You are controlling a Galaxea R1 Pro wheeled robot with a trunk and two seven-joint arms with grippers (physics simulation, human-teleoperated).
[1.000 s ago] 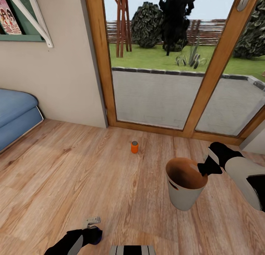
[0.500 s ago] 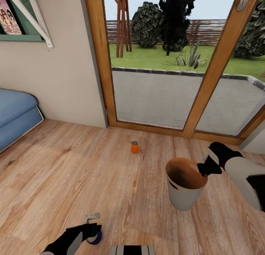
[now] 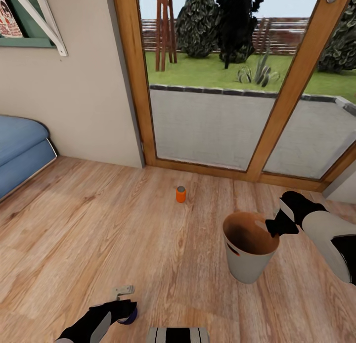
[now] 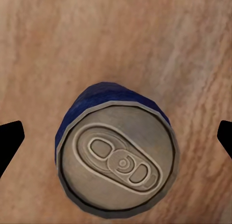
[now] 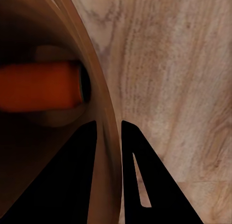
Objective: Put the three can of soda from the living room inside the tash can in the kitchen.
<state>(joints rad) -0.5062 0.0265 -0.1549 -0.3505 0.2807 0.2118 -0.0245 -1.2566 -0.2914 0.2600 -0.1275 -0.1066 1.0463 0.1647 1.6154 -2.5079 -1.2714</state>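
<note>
Soda can point(image 4: 116, 158), the blue one, stands upright between the left gripper's point(image 4: 116, 132) wide-open fingers, while the right gripper point(image 5: 108, 137) pinches the bin's rim point(image 5: 99, 103), keeping it handy.

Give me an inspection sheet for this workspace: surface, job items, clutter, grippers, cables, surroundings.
Surface: plank floor, bare wood.
Job's things: orange can upright near the glass doors; blue can upright below the left gripper; another orange can lying inside the bin.
Clutter: nothing seen.
Grippers: left gripper open, fingers either side of the blue can, not touching; right gripper shut on the bin's rim.
Cables: nothing seen.
Surroundings: blue sofa, beige wall, garden beyond the doors.
</note>
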